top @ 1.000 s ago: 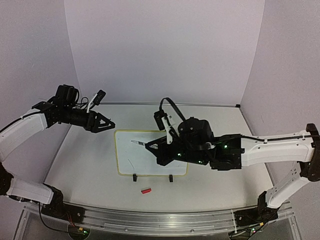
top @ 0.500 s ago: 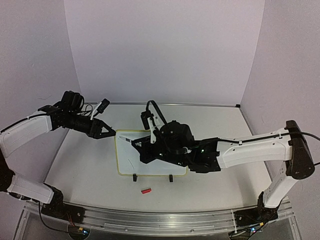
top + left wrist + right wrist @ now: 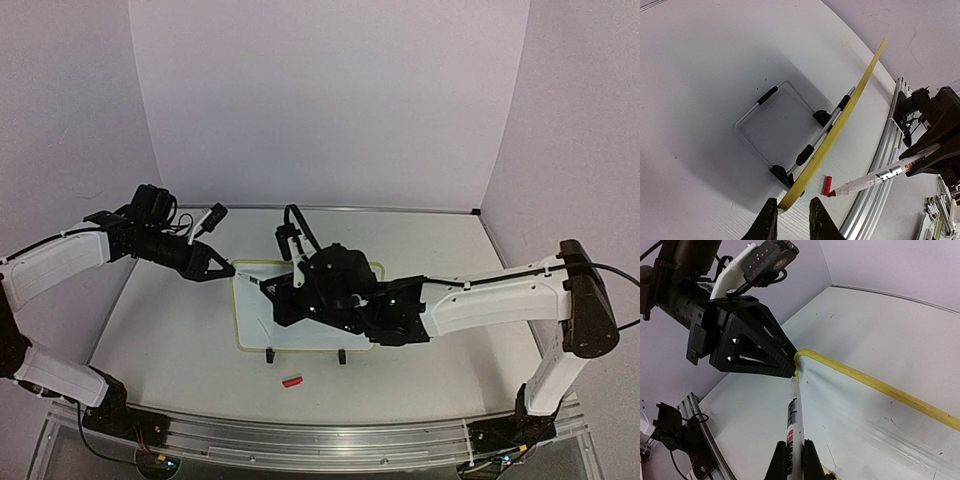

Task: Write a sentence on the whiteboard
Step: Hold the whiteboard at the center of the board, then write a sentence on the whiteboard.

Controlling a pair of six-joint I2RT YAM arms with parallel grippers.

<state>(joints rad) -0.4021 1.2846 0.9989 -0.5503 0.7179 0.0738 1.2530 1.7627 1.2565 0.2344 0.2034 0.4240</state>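
Note:
The whiteboard [image 3: 256, 312], white with a thin yellow frame, lies mid-table, and two black feet sit on its near edge. My left gripper [image 3: 228, 270] is at its far-left corner. In the left wrist view the jaws [image 3: 790, 202] are narrowly open on either side of the yellow edge [image 3: 840, 125]; one finger touches it and a gap shows at the other. My right gripper [image 3: 792, 445] is shut on a white marker [image 3: 794, 415] whose tip points at that same corner [image 3: 802, 356]. The sentence is not in view; only a few faint strokes mark the board [image 3: 880, 410].
A red marker cap [image 3: 291, 381] lies on the table in front of the board. A wire stand [image 3: 769, 95] with black clips shows under the board. An aluminium rail [image 3: 320, 435] runs along the near table edge. Walls close the back and both sides.
My left gripper moved right onto the board's far-left corner and its jaws narrowed. My right arm carried the marker left toward that corner.

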